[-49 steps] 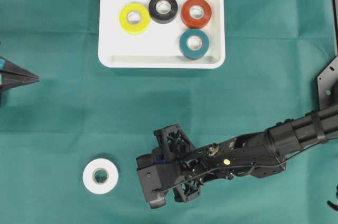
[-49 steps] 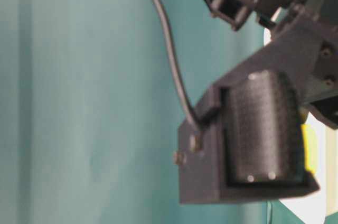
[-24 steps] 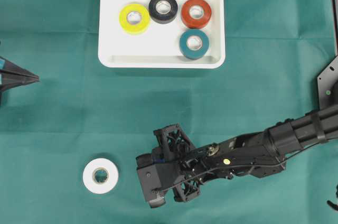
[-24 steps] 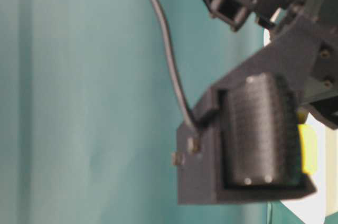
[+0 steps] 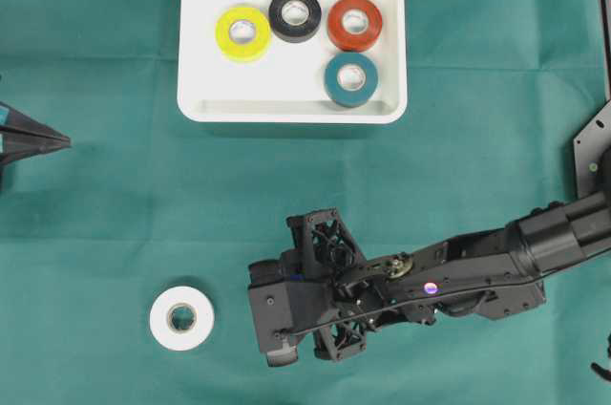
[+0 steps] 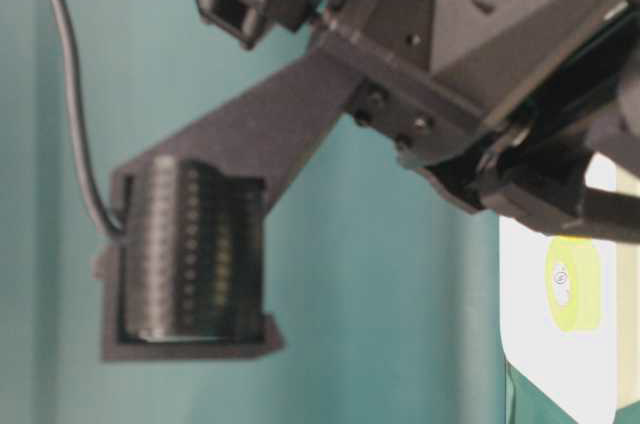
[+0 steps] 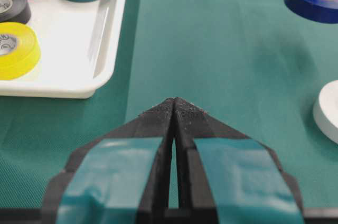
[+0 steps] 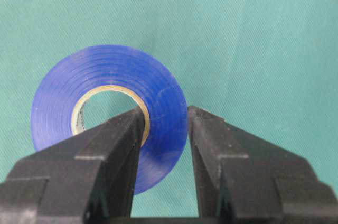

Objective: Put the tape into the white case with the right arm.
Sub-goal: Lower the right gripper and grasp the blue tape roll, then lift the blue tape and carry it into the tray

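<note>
The right end effector (image 8: 162,129) pinches a blue tape roll (image 8: 108,108) by its wall, one finger through the core, ready to carry it to the white case (image 5: 292,99), where four rolls already sit; the left end effector (image 7: 174,109) rests closed and empty.

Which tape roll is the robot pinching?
The blue tape roll: the right tool grips its wall, one finger inside the hole. The other rolls lie untouched.
</note>
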Tool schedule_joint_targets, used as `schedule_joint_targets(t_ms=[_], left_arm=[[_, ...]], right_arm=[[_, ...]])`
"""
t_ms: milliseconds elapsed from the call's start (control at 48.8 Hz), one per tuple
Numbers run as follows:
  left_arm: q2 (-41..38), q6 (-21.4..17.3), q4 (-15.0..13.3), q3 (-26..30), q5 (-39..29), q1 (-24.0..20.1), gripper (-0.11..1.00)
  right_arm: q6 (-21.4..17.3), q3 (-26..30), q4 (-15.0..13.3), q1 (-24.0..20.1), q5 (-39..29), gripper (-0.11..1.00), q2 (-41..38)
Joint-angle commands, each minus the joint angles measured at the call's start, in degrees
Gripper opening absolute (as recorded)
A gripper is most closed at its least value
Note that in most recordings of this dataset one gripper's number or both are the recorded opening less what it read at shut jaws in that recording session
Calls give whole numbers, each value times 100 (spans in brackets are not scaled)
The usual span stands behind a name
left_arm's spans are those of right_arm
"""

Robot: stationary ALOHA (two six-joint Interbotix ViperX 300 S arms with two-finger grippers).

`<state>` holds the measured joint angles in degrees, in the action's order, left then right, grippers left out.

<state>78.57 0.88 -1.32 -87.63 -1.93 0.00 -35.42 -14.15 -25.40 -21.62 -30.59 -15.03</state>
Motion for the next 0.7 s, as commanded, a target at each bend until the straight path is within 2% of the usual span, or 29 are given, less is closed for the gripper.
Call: schedule_joint_targets(t_ms=[0, 205, 369, 676], left_arm=[[-44, -9, -9, 70, 35, -9, 0], [-44, -9, -9, 70, 35, -9, 0], [-44, 0, -9, 70, 35, -9, 0], [-44, 0, -9, 70, 35, -9, 0]], right_arm=[[-26, 167, 0, 9, -35, 0, 255], [-26, 141, -35, 229, -299, 0, 264], [-18, 132, -97, 615, -536, 0, 378], [35, 114, -158, 1406, -562, 0, 466]])
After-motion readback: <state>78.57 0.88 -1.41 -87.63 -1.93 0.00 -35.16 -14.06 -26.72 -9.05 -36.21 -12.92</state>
